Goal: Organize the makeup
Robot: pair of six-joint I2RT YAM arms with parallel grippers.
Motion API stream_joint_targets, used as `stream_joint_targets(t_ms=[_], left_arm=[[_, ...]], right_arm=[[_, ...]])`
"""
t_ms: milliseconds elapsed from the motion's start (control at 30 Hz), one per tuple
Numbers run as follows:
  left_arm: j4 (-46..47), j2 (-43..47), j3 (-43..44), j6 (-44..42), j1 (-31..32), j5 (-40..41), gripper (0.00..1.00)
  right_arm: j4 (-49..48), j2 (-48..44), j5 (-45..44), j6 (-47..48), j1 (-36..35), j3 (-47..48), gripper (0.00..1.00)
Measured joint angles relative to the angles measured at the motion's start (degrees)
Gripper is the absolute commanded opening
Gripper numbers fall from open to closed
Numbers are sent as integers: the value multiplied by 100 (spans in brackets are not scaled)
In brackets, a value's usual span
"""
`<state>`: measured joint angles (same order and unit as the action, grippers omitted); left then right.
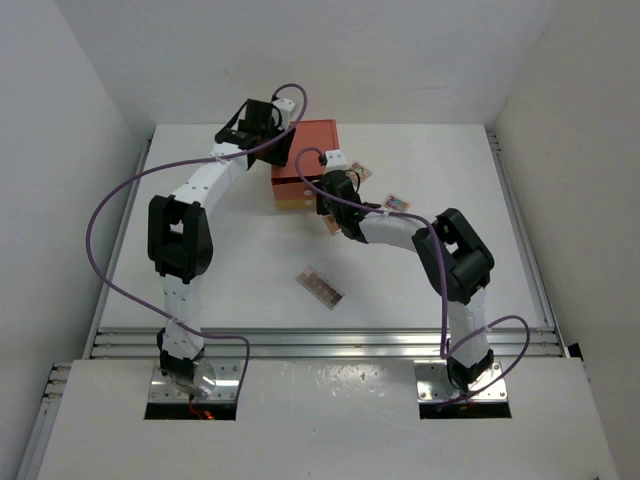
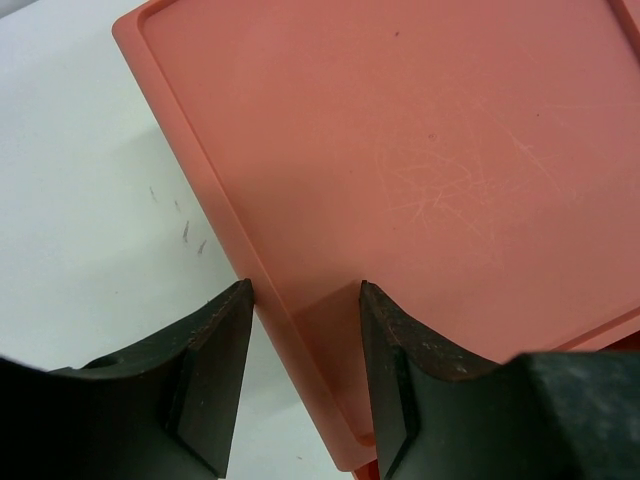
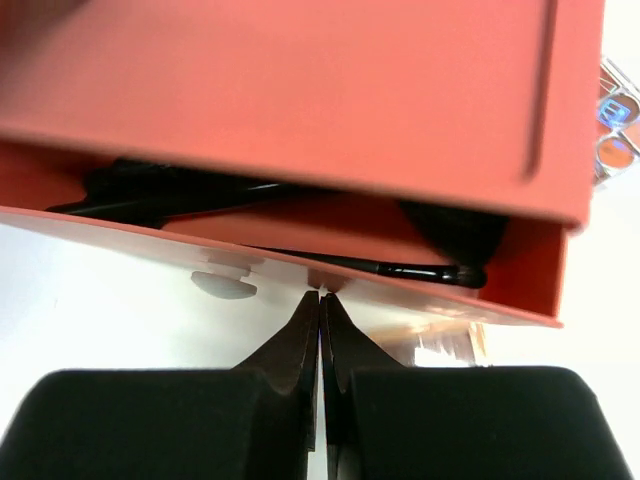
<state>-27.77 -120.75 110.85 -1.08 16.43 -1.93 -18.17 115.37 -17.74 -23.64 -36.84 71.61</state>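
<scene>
Straddling an edge of the orange-red plastic drawer box [image 2: 420, 150], your left pincer [image 2: 305, 290] stood released; your right pincer [image 3: 320, 297] was clenched at its open drawer [image 3: 300, 222] holding thin dark sticks [image 3: 420, 270]; the long pinkish-brown palette [image 1: 320, 288] lay on the white tabletop [image 1: 230, 280]

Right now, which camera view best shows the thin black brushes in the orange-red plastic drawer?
Right wrist: the thin black brushes lie in the open drawer. Top external: the right arm hides them. Left wrist: only the box's top shows.
</scene>
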Motion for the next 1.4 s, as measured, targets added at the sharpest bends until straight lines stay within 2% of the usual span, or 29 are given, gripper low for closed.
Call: stream_joint_targets(t_ms=[300,400,433,667,1133,1400], left_arm=[[11,0,-4,4,0,-24,51],[11,0,-4,4,0,-33,51],[11,0,-4,4,0,-39,51],[11,0,-4,7,0,-48,51],[26,-46,44,11,-2,-157,51],[52,-140,160,17,-2,-214,51]], right_arm=[[-267,562,-522,-337,-9,389,5],[-315,638,-730,-455,-52,439,21],[-323,656,-748,-507,-70,439,37],[-350,876,-1180,-916,-317,483,54],[48,1670,-1521,-1237,-387,1246,55],[57,1759,-1690,-1078,-391,1381,44]])
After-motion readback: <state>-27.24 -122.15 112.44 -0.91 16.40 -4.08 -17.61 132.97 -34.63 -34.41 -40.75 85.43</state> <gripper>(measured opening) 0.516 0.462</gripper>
